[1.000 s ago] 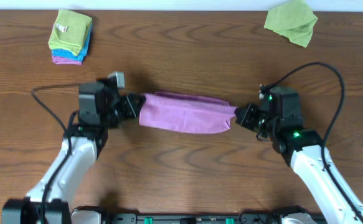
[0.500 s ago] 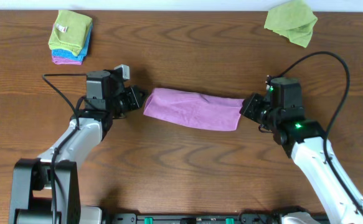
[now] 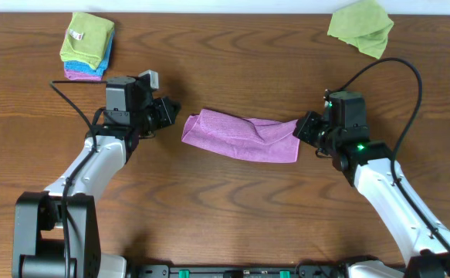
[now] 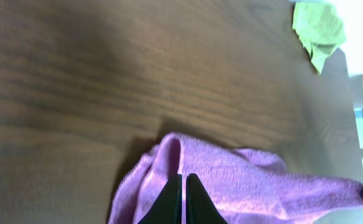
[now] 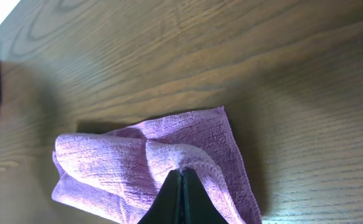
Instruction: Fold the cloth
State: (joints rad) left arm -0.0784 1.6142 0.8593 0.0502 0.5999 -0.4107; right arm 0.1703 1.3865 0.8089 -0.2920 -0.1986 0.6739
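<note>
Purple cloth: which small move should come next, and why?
Probably the right claw should lift its end a little, ready to carry it toward the left claw: only the right one is shut on the purple cloth, which lies as a long, slack strip, not yet halved.

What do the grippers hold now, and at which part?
Right gripper pinches the purple cloth at a raised fold near its right edge. Left gripper: shut, holding nothing.

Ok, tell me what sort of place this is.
Probably a robot lab bench for cloth-folding practice: a purple cloth mid-fold on the wooden table, a stack of folded cloths, and a crumpled green cloth.
</note>
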